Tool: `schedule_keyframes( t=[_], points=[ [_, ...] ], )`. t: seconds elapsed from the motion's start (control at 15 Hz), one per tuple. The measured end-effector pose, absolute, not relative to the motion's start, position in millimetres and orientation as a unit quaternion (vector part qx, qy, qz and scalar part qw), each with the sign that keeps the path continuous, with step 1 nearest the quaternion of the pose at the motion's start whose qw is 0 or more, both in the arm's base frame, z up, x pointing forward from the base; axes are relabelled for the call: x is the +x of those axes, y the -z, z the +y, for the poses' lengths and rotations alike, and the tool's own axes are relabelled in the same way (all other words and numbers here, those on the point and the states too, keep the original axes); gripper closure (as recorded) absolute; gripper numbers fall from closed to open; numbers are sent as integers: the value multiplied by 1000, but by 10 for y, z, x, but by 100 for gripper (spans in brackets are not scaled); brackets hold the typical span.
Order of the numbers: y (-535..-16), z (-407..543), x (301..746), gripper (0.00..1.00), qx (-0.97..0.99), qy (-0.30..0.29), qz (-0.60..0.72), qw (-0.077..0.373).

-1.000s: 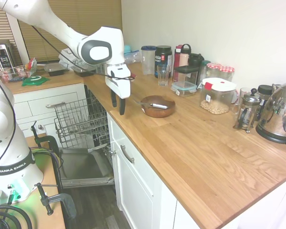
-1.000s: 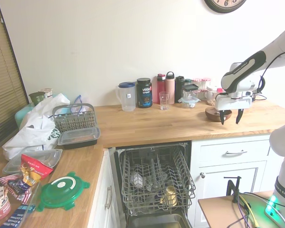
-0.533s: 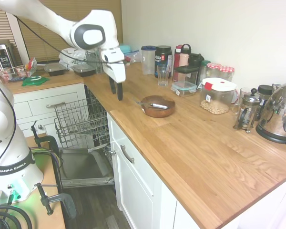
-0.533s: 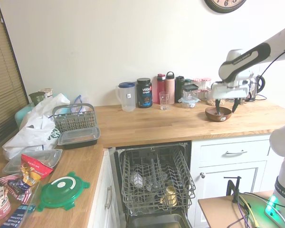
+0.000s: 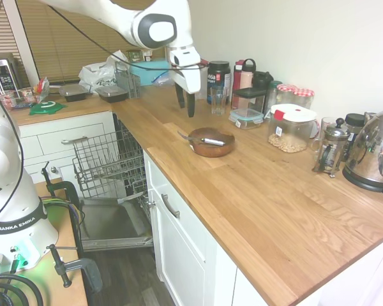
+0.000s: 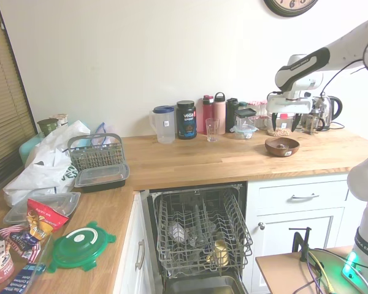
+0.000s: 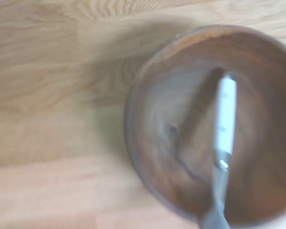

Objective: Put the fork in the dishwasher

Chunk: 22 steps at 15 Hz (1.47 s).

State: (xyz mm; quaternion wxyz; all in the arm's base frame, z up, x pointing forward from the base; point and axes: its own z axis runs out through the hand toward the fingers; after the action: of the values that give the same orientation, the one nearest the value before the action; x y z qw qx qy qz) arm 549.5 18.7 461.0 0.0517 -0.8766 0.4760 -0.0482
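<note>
The gripper (image 5: pixel 186 106) has risen and swung toward the bottles, fingers spread, empty; the fork (image 5: pixel 203 140) lies across the wooden bowl (image 5: pixel 210 148); a tub (image 6: pixel 186 120) reads "VEGA".

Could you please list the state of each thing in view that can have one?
Dishwasher: door down, rack pulled out.
Fork: lying across the wooden bowl, not held.
Gripper: open, empty, above the counter.
Drinking glass: upright, looks empty.
Green lid: off, flat on the counter.
</note>
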Motion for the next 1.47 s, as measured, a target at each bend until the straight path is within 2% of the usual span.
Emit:
schedule_keyframes(
  t=[0.4, 0.47, 1.0, 1.47],
  points=[
    [-3899, -127, 5848, 0, -853, -13, 519, 50],
    [-3848, -115, 5879, 100, -852, -15, 521, 47],
    [-3853, -119, 5972, 100, -845, -29, 533, 32],
    [-3633, -132, 6086, 100, -842, -46, 537, 20]
  ],
)
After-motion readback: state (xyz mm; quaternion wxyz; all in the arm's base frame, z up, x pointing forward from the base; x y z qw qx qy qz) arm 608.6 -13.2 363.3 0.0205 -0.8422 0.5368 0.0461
